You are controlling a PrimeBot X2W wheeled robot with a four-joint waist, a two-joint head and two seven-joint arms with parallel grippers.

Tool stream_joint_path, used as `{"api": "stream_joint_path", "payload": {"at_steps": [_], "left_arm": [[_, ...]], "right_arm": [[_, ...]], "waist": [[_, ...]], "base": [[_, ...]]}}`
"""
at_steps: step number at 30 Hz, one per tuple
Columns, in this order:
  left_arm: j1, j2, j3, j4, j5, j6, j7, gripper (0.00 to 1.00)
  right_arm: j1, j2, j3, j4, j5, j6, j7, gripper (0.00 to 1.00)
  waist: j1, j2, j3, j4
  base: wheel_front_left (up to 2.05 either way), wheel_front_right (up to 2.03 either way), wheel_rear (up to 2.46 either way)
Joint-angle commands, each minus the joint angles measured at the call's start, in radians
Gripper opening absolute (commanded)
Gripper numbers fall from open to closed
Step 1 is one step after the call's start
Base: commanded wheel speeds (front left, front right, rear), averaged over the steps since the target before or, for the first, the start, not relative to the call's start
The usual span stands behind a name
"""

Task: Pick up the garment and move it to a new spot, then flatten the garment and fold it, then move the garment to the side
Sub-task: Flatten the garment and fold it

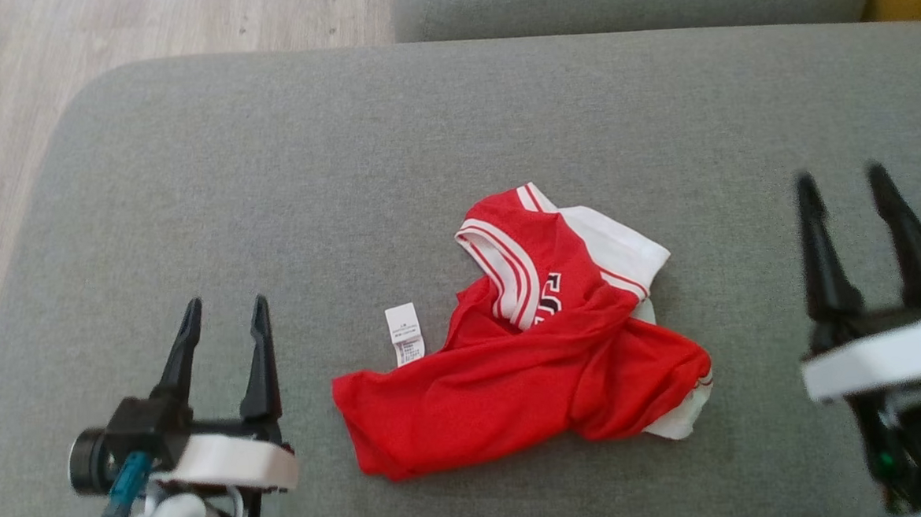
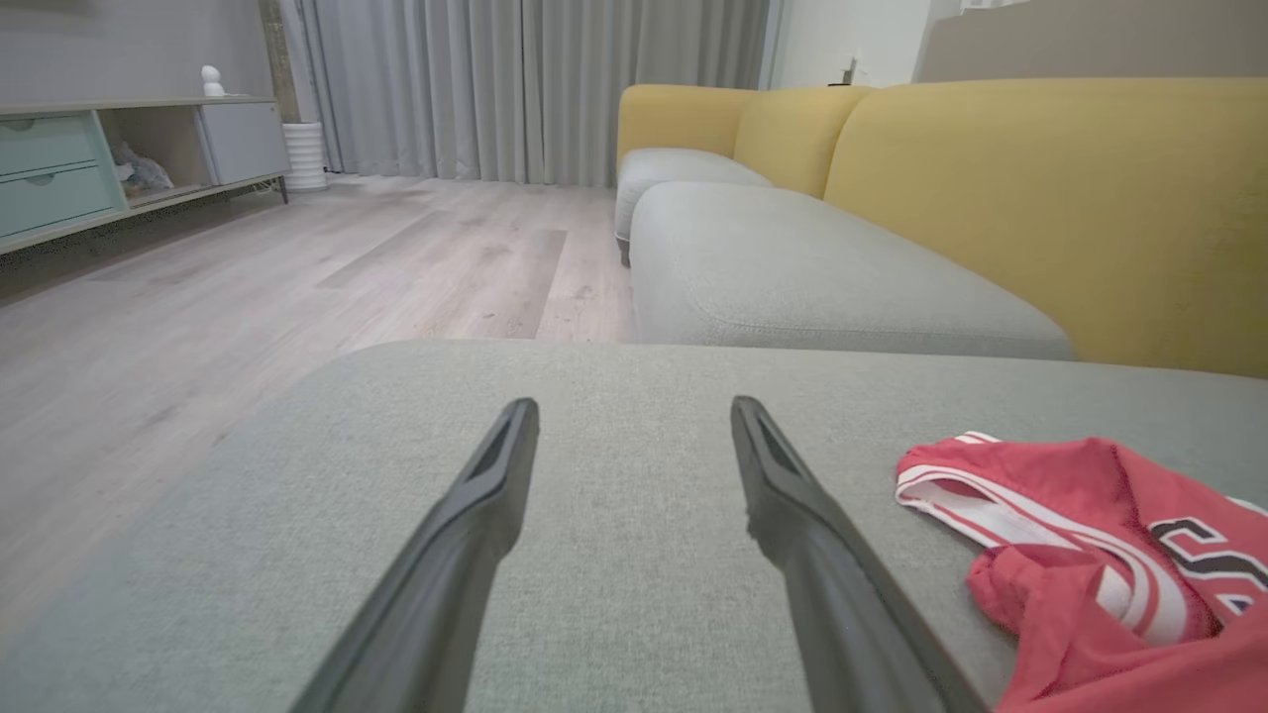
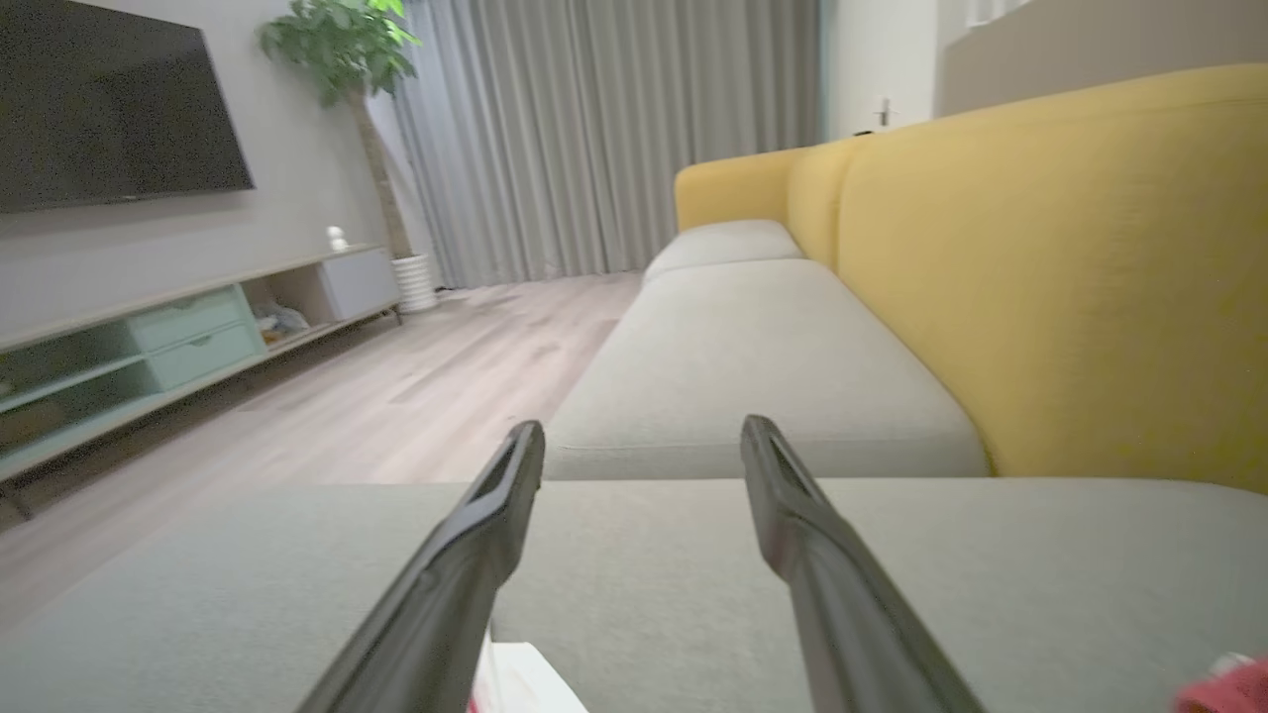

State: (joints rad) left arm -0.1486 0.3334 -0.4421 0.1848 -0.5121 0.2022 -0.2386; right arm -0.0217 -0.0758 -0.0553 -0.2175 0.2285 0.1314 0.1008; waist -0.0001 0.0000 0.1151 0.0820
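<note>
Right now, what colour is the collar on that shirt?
The collar is white with red stripes, clearest in the head view.

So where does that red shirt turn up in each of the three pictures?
Head view: the red shirt lies crumpled just below the middle.
Left wrist view: the shirt sits in the lower right corner.
Right wrist view: a blurred red scrap at the bottom right corner; I cannot tell whether it is the shirt.
Shared landmark: the grey cushion under it.

Garment [image 1: 529,365] is lying mid seat cushion [image 1: 267,182]; left tool [image 1: 226,304] is sitting left of it, right tool [image 1: 839,175] right, both apart.
</note>
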Motion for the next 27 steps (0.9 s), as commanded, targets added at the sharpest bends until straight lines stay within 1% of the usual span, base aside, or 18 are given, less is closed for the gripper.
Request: {"api": "stream_joint_path", "payload": {"at_steps": [1,3,5,10,18,22,24,27], "left_arm": [[-0.021,0.029,0.047,-0.031,0.001,0.006,-0.001,1.00],[-0.012,0.037,0.046,-0.039,0.001,0.010,0.007,1.00],[-0.004,0.044,0.046,-0.047,0.001,0.014,0.014,1.00],[0.008,0.054,0.042,-0.068,0.002,0.023,0.027,1.00],[0.000,0.062,0.037,-0.088,0.008,0.031,0.035,1.00],[-0.023,0.064,0.034,-0.101,0.017,0.030,0.034,1.00],[-0.041,0.063,0.030,-0.106,0.022,0.029,0.035,1.00],[-0.072,0.056,0.021,-0.108,0.029,0.023,0.034,1.00]], "right_arm": [[-0.023,0.000,0.023,-0.043,-0.004,-0.001,0.003,1.00],[0.020,0.006,-0.013,-0.067,-0.014,-0.001,0.024,1.00],[0.051,0.011,-0.024,-0.085,-0.018,-0.001,0.042,1.00],[0.081,0.020,-0.023,-0.107,-0.015,-0.001,0.066,1.00],[0.075,0.024,-0.015,-0.102,-0.014,-0.001,0.083,1.00],[0.043,0.014,0.005,-0.047,-0.006,-0.001,0.116,1.00],[0.010,-0.006,0.026,0.010,0.009,-0.001,0.136,1.00],[-0.060,-0.047,0.078,0.128,0.048,-0.001,0.159,1.00]], "waist": [[0.0001,0.0000,-0.003,-0.002],[0.0001,0.0000,-0.007,-0.007],[0.0001,0.0000,-0.010,-0.012],[0.0001,0.0000,-0.011,-0.019],[0.0001,0.0000,0.002,-0.023],[0.0001,0.0000,0.028,-0.015],[0.0001,0.0000,0.046,-0.007],[0.0001,0.0000,0.074,0.013]], "base": [[0.00,0.00,0.00],[0.00,0.00,0.00],[0.00,0.00,0.00],[0.00,0.00,0.00],[0.00,0.00,0.00],[0.00,0.00,0.00],[0.00,0.00,0.00],[0.00,0.00,0.00]]}}
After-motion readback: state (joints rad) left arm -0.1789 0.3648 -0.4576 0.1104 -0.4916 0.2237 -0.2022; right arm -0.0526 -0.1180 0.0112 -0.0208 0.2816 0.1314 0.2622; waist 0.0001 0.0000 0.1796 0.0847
